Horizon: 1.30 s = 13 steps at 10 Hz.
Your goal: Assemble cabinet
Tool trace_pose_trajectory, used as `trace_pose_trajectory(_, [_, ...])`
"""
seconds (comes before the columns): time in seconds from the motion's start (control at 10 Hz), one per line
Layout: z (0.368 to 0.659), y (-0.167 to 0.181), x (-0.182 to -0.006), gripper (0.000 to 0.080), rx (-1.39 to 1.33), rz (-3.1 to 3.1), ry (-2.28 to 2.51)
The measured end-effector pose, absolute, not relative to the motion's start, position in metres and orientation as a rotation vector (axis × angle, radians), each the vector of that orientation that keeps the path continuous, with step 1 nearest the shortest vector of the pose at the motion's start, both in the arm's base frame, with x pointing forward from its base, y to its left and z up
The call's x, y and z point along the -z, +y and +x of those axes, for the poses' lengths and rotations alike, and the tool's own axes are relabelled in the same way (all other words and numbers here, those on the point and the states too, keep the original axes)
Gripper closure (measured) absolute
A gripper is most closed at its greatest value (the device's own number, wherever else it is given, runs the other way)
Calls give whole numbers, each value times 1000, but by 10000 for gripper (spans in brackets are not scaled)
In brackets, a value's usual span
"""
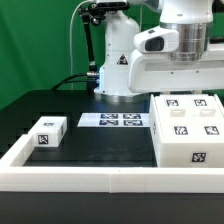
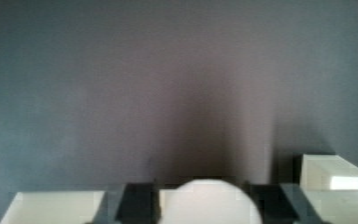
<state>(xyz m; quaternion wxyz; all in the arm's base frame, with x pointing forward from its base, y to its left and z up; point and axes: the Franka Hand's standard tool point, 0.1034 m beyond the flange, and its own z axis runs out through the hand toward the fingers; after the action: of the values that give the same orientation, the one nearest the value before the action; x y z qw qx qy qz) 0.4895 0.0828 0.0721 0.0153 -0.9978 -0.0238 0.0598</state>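
- Cabinet body [image 1: 188,118]: on the worktop [image 1: 95,143], at 4 o'clock in the exterior view and just beside the marker board [image 1: 112,121], on its 3 o'clock side.
- It lies flat with a broad face up and one side face toward 6 o'clock. The frame edge clips its 3 o'clock end, so I can't call the long axis.
- Small cabinet block [image 1: 47,130]: at 9 o'clock, well apart from the body, tagged face toward 6 o'clock, long axis roughly 12–6.
- Markings: black-and-white square tags, several on the body's top, one on its near face, three on the block. A dark mark on the arm's base is too small to read.
- Arm [image 1: 178,40]: above the body, at 1 o'clock.
- Claw: the wrist view is a blur with pale shapes [image 2: 202,203], but the dark fingers show at 6 o'clock, by a pale piece. Apart or together, can't tell.
- Border wall [image 1: 100,182]: runs along the 6 o'clock edge.
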Motion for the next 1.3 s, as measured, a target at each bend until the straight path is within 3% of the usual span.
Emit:
trace_pose_trajectory(0.3, [484, 85, -97, 574, -480, -3086, -54])
trace_pose_trajectory(0.6, [484, 85, -92, 574, -475, -3087, -55])
trace_pose_trajectory(0.7, [479, 85, -83, 574, -512, -3083, -53])
trace_pose_trajectory(0.9, [468, 87, -88, 574, -661, -3065, -44])
trace_pose_trajectory(1.1, [481, 83, -110, 574, -757, -3039, -55])
trace_pose_trajectory(1.3, [478, 84, -105, 574, -752, -3042, -59])
